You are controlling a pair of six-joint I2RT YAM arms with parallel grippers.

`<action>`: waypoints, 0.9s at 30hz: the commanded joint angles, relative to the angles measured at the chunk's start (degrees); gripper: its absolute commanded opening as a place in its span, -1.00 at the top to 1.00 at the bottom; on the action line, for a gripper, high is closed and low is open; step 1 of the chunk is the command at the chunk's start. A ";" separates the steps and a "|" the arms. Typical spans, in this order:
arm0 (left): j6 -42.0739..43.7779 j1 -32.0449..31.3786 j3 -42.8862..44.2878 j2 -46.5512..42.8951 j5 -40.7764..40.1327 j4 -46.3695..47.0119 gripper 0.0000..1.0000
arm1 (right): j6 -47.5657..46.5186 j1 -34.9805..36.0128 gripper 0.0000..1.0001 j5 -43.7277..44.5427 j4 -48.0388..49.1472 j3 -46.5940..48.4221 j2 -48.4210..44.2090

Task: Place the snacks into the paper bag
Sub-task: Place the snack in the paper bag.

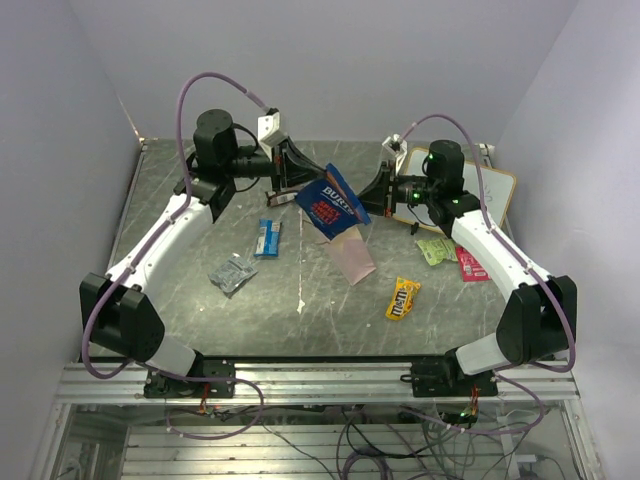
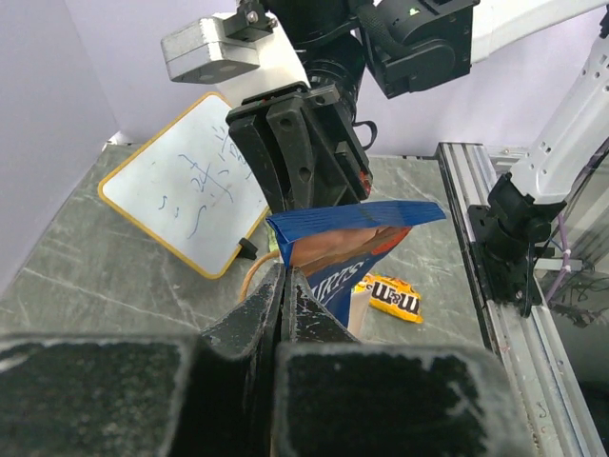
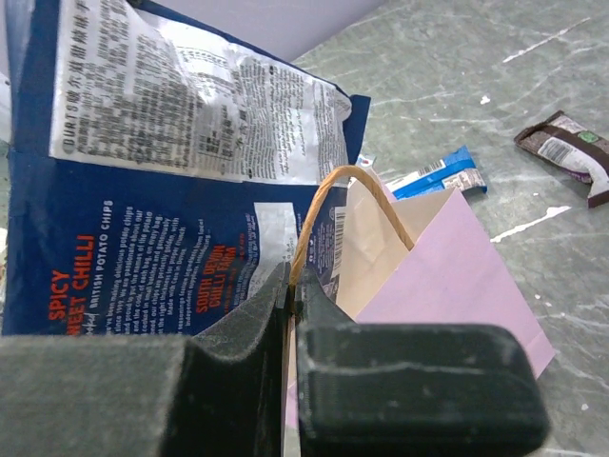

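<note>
My left gripper (image 1: pixel 292 178) is shut on the edge of the dark blue chip bag (image 1: pixel 331 205), seen up close in the left wrist view (image 2: pixel 283 273). The chip bag (image 2: pixel 366 249) hangs tilted, its lower end at the mouth of the pinkish paper bag (image 1: pixel 352 257). My right gripper (image 1: pixel 383 190) is shut on the paper bag's handle, holding the bag (image 3: pixel 447 276) up beside the chip bag (image 3: pixel 171 190). The blue-white packet (image 1: pixel 267 238), silver-grey packet (image 1: pixel 232 273), brown bar (image 1: pixel 279 198), yellow M&M's (image 1: pixel 403 298), light green packet (image 1: pixel 436 250) and pink-red packet (image 1: pixel 470 265) lie on the table.
A white scribbled board (image 1: pixel 497 195) leans at the back right, behind my right arm. Pale walls close in the table's left, back and right. The metal rail (image 1: pixel 320 380) runs along the near edge.
</note>
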 commanded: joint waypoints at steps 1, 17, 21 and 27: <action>0.56 -1.02 -0.63 -1.98 1.74 1.58 0.86 | 3.17 -0.77 1.00 -1.00 3.60 -1.41 -0.78; -9.32 -3.39 -6.89 -1.53 -0.66 14.55 0.86 | 5.21 -0.83 1.00 1.91 6.44 -3.04 -0.77; -10.33 -4.35 -7.58 -1.29 -2.38 15.14 0.86 | 6.62 -0.83 1.00 4.00 7.78 -3.76 -0.89; -12.13 -5.96 -7.96 -1.14 -4.76 15.44 0.86 | 6.62 -0.83 1.00 7.25 7.39 -3.79 -1.12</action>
